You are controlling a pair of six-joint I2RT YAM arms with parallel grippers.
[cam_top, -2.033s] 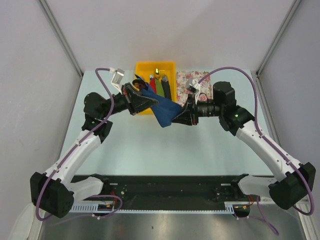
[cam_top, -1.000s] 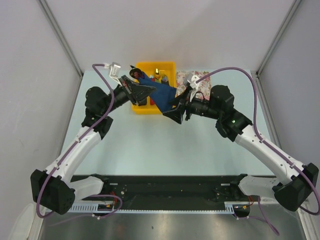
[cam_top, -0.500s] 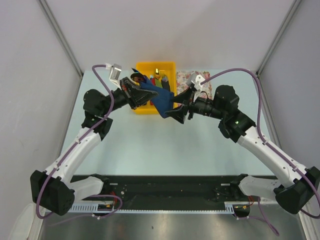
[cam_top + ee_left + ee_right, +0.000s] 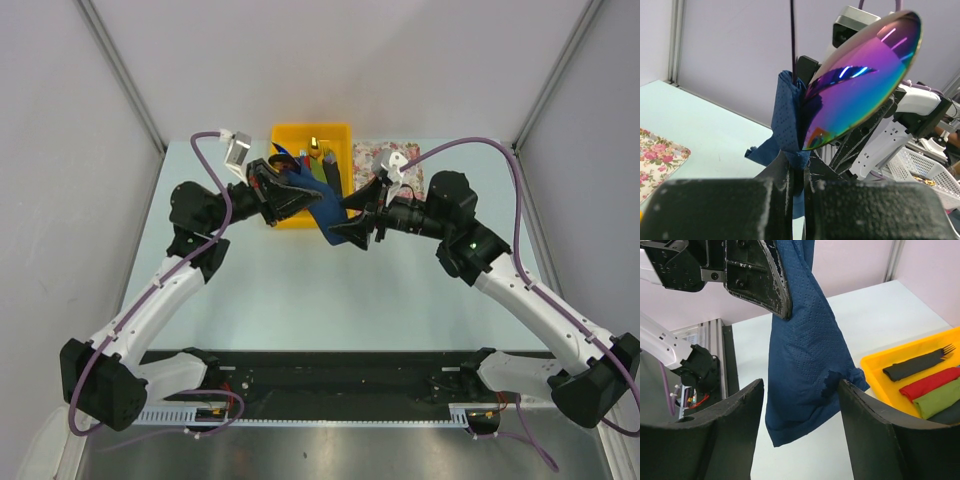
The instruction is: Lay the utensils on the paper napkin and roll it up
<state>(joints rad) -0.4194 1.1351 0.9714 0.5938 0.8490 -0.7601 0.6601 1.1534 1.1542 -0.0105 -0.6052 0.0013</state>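
Navy-blue paper napkin, crumpled and drooping, hangs in the air between the two arms in the overhead view, just in front of the yellow plastic tray at the far side of the pale green desk. The left gripper has its top end pinched, the right gripper sits at its lower end, and the white-and-pink floral mat lies flat to the right of the tray. From the left wrist camera, the left gripper is closed tight, with the napkin squeezed between its black fingers. The iridescent purple-blue oval bowl of a metal spoon rises out of the same pinch, tilted up to the right; whether the fingers clamp the spoon itself or only the paper around it I cannot tell. A corner of the floral mat shows low on the left. From the right wrist camera, the right gripper stands wide apart, holding nothing, and the napkin dangles down between its two fingers from the left gripper above. Whether the paper brushes the right-hand finger is unclear. Behind, the yellow tray holds a black bundle, a red bundle and a green bundle side by side.
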